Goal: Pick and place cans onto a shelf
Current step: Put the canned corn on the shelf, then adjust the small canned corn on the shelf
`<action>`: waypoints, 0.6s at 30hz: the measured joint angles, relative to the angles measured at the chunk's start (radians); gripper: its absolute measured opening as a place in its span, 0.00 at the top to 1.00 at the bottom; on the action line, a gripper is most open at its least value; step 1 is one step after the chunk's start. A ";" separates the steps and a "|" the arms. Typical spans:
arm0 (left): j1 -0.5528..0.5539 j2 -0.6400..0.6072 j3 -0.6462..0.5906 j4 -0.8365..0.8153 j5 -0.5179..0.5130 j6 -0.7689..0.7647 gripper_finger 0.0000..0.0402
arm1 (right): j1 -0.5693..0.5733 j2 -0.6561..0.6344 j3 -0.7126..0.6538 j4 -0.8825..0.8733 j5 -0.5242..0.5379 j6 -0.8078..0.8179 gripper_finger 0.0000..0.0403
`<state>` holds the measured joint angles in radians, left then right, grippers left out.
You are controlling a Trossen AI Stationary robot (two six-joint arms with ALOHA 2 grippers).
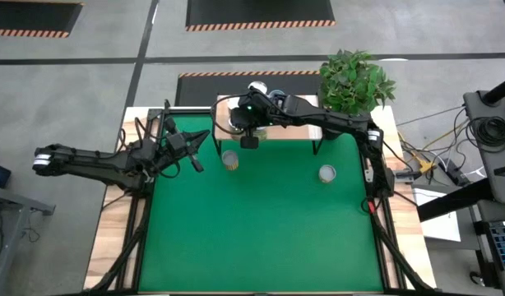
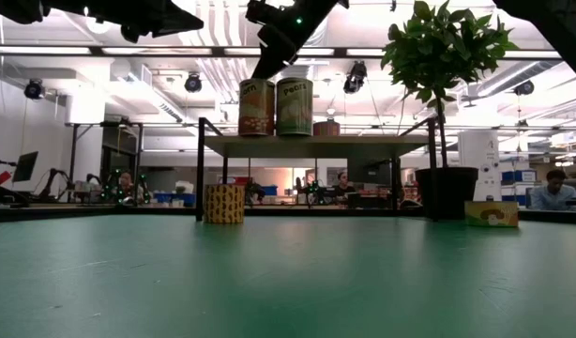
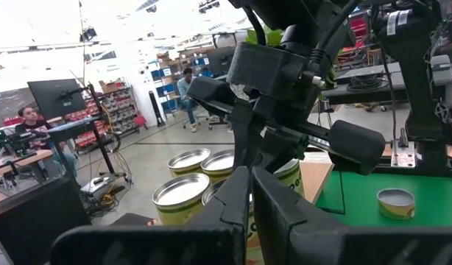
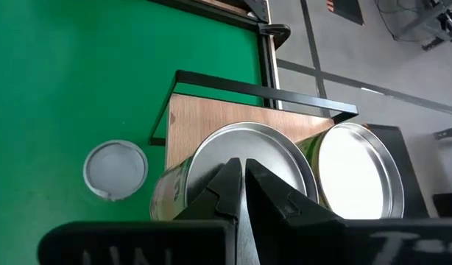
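So this is partway through, I'd say. The shelf (image 1: pixel 289 131), a small light-wood board on thin black legs, stands at the far edge of the green tabletop (image 1: pixel 261 230) and already carries at least two upright cans (image 2: pixel 276 107) side by side, plus a squat one behind them in the low view. Still left on the tabletop: one can (image 1: pixel 230 159) just in front of the shelf's left leg, and another (image 1: pixel 327 173) further right, well apart from it. How many are on the shelf in total I can't tell, since the arm covers most of it from above.

The right hand (image 4: pixel 241 193) hangs over the shelf, fingers pinched together and empty, right above a can's lid. The left hand (image 1: pixel 196 158) waits off to the left side, also closed on nothing.

Materials: the tins are plain cylinders with shiny silvery tops and raised rims, with paper-looking yellow and green labels. The tabletop looks like matte felt-ish green. A leafy potted plant (image 1: pixel 355 80) sits by the shelf's right end.
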<state>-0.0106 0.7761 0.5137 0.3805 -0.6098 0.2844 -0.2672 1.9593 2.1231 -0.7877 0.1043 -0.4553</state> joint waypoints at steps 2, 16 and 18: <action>0.000 0.000 0.000 0.000 0.000 0.000 1.00 | 0.000 -0.002 0.000 0.003 0.000 0.001 0.97; 0.000 0.000 0.000 0.001 0.000 0.000 1.00 | 0.001 -0.034 -0.001 0.060 0.000 0.000 0.97; 0.000 0.000 0.000 0.001 0.000 0.000 1.00 | 0.001 -0.049 -0.001 0.059 0.000 -0.003 0.97</action>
<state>-0.0105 0.7761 0.5137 0.3810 -0.6098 0.2843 -0.2657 1.9103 2.1220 -0.7288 0.1040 -0.4580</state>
